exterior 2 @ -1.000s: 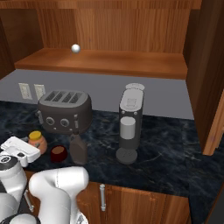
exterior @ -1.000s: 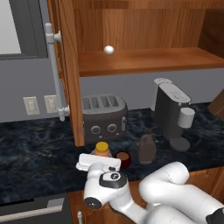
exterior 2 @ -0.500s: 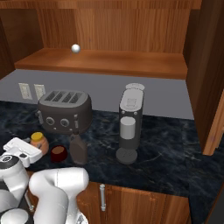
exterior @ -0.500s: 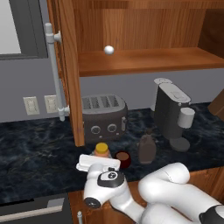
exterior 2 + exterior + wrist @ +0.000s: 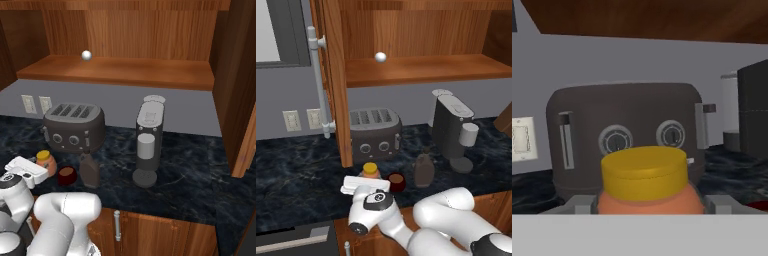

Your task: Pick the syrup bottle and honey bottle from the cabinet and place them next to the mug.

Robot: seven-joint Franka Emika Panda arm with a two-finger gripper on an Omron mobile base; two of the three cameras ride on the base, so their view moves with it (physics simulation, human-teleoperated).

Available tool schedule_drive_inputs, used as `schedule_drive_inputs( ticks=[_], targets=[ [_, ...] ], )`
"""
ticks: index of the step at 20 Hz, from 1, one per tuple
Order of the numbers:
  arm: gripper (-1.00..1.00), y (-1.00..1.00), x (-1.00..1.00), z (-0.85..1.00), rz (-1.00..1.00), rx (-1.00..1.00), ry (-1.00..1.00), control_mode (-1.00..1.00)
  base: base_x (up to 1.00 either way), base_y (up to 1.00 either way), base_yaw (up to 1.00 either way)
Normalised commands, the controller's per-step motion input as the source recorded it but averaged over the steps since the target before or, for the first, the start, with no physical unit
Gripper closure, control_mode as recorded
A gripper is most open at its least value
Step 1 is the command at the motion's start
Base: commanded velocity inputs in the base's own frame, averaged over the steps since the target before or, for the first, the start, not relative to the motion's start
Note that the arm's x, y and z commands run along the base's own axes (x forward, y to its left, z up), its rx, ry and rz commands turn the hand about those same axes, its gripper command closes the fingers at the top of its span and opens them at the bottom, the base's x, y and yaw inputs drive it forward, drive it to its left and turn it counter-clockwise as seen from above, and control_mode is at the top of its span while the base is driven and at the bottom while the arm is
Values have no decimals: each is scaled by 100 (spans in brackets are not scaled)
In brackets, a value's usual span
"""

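Your white two-finger gripper point(image 5: 367, 183) is sitting low at the front edge of the dark marbled stone counter point(image 5: 296, 175), with the squat orange-brown honey bottle with a yellow cap point(image 5: 371, 171) right at its fingers. In the hand view that honey bottle point(image 5: 646, 184) is sitting between the two grey finger pads point(image 5: 579, 204), one at each side of its shoulders; you cannot tell whether the pads are pressing on it or standing just clear, and the bottle looks to be resting on the counter. The small dark red round mug point(image 5: 397, 182) is standing just beside the honey bottle, and the dark grey-brown jug-shaped syrup bottle point(image 5: 424, 170) is standing upright just past the mug. Behind them a dark grey four-slot toaster point(image 5: 375, 134) is sitting against the wall, with a tall grey coffee machine point(image 5: 453, 130) further along. The reddish-brown wooden wall cabinet point(image 5: 416, 70) is hanging open above, a small white ball point(image 5: 380, 57) lying on its plank shelf.
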Motion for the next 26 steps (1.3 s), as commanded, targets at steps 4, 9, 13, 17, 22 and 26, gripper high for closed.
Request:
schedule_drive_inputs(
  ticks=[4, 9, 13, 17, 22, 26],
  targets=[
    [100, 0, 0, 0, 0, 0, 0, -100, 0, 0, 0],
    [100, 0, 1, -5, 0, 0, 0, -100, 0, 0, 0],
    [100, 0, 1, -18, 0, 0, 0, -100, 0, 0, 0],
    [-100, 0, 0, -20, 0, 0, 0, -100, 0, 0, 0],
    [-100, 0, 0, -3, 0, 0, 0, -100, 0, 0, 0],
    [-100, 0, 0, 0, 0, 0, 0, -100, 0, 0, 0]
  ],
)
